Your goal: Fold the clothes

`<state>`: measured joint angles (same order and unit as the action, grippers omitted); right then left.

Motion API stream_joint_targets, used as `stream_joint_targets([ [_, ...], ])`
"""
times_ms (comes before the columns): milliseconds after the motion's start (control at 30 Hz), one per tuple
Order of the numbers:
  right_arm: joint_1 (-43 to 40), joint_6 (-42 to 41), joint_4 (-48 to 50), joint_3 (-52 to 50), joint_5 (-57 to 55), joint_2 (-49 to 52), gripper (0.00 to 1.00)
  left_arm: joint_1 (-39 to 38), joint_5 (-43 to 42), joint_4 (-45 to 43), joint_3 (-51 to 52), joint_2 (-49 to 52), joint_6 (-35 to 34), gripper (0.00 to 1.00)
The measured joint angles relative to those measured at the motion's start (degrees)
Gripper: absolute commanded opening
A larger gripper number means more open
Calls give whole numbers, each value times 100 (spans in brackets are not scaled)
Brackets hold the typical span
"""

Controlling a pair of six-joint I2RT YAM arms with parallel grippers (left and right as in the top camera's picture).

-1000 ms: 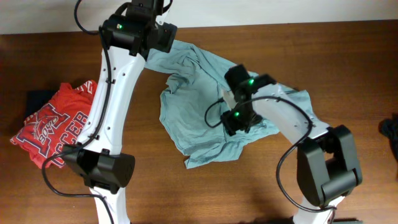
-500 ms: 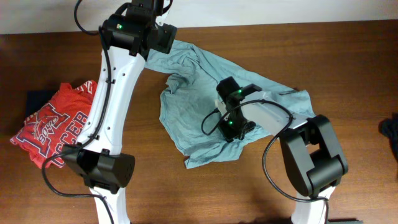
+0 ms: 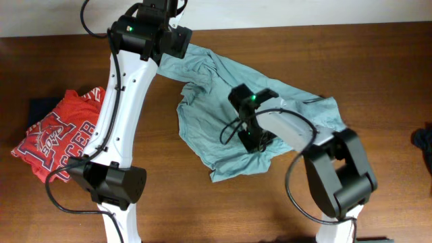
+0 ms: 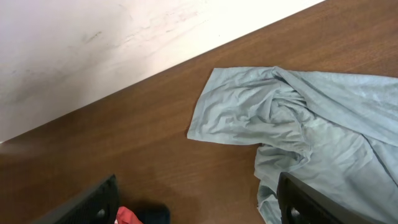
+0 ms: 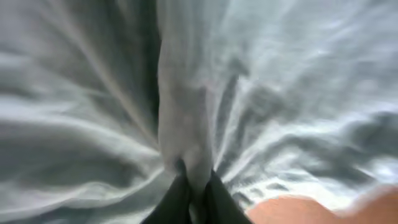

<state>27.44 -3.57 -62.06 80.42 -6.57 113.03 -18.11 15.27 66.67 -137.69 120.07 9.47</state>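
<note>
Grey-teal T-shirt (image 3: 202,115) cloth lies crumpled across the middle of the brown wooden table (image 3: 378,67), one corner reaching toward 12 o'clock under my left wrist and a wider part spreading toward 3 o'clock. My right gripper (image 3: 255,138) is down on the garment's lower middle. Its wrist camera shows the dark fingertips (image 5: 177,202) pinched nearly together on a raised ridge of the fabric, with folds fanning out from the pinch; the view is blurred and cloth fills almost all of it. My right arm lies over the shirt's 3 o'clock side and hides part of it from above. My left gripper (image 4: 196,186) hangs near the 12 o'clock edge with its fingers spread wide and nothing between them. Below it are bare wood and the shirt's bunched corner (image 4: 249,106), with a pale wall (image 4: 93,50) just beyond the table edge. At 9 o'clock, well apart from the T-shirt, a red printed shirt (image 3: 57,138) lies rumpled on top of a dark navy garment (image 3: 40,108). At the 3 o'clock edge sits a dark thing (image 3: 424,142) I cannot identify.
</note>
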Motion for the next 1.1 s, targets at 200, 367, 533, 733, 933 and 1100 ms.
stream_joint_targets([
  [200, 0, -72, -328, 616, -136, -522, 15, 0, 2, -2, 0, 0, -2, 81],
  [367, 0, -76, -420, 662, -157, -601, 15, 0, 2, -2, -2, 0, -2, 81],
  [533, 0, -63, -422, 662, -164, -601, 4, 0, 2, -2, 0, -2, -2, 81],
  [733, -66, -501, -743, 737, -796, -601, 4, 0, 0, 2, 0, -2, -2, 81],
  [933, -916, -1215, -1211, 2107, -2142, -697, 4, 0, 0, 4, 0, -2, -2, 81],
  [1100, -2144, -1056, -481, 2942, -2201, -964, 4, 0, 2, 7, 0, -2, -2, 81],
])
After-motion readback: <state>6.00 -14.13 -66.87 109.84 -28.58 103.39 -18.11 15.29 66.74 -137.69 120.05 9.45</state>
